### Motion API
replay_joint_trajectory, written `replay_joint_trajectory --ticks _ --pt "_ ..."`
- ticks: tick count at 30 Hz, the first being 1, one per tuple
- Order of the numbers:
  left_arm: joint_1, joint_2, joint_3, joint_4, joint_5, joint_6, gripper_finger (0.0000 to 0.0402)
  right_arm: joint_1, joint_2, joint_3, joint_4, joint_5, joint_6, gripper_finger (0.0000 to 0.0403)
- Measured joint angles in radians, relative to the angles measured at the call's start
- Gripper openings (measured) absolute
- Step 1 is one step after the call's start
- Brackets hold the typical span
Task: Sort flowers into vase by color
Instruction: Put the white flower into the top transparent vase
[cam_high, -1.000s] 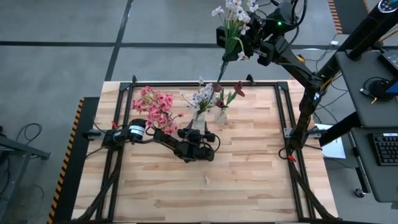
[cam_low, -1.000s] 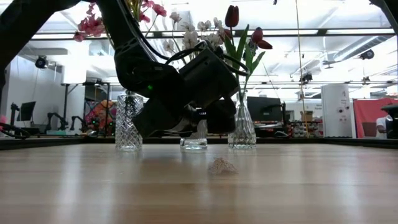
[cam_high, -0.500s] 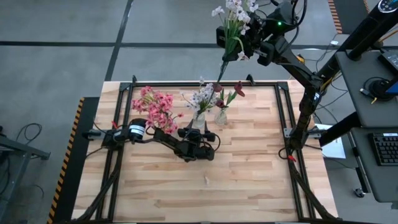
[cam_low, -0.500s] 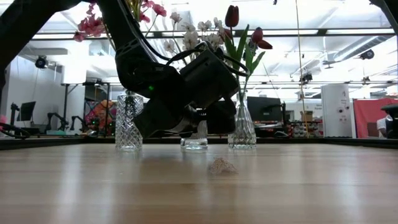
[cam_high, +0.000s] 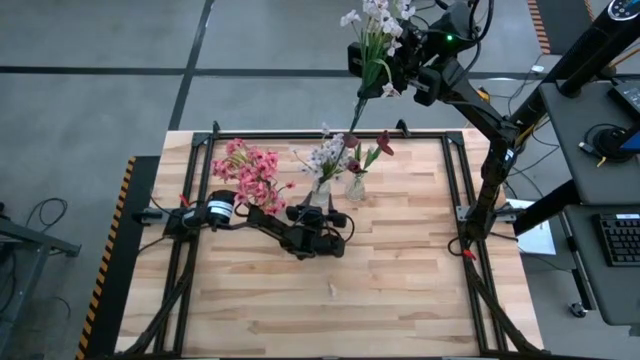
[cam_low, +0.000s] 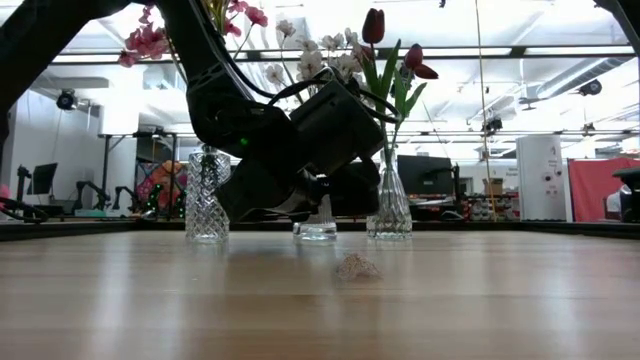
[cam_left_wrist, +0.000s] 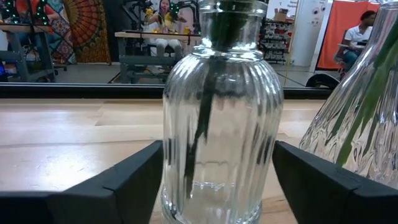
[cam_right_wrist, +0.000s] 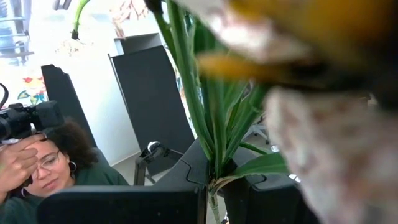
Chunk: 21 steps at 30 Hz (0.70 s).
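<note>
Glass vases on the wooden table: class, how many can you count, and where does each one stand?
3. A cut-crystal glass vase stands to one side, a ribbed clear glass vase in the middle between the left hand's fingers, and a flared narrow-necked glass vase on the other side. None seems hidden.

Two dark, near-black arms here. The left arm (cam_high: 262, 220), centre-left in the high view, carries a white-and-silver cylindrical joint with a red tab beside it. The right arm (cam_high: 470, 90), upper right, shows a small green light near its wrist and black cables looping off it. In the left wrist view, matte black angular fingers (cam_left_wrist: 130, 180) at the bottom.
</note>
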<state>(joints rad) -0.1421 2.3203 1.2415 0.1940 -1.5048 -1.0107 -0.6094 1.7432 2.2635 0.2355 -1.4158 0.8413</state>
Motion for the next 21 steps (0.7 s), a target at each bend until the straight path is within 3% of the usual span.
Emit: replay_joint_trajectory --ticks 8,21 --pt "0.000 0.000 0.000 0.000 0.000 0.000 0.0212 0.000 0.000 0.000 0.000 -0.003 0.000 0.0018" --pt "0.000 0.000 0.000 0.001 0.023 0.000 0.0213 0.000 0.000 0.000 0.000 -0.003 0.003 0.0018"
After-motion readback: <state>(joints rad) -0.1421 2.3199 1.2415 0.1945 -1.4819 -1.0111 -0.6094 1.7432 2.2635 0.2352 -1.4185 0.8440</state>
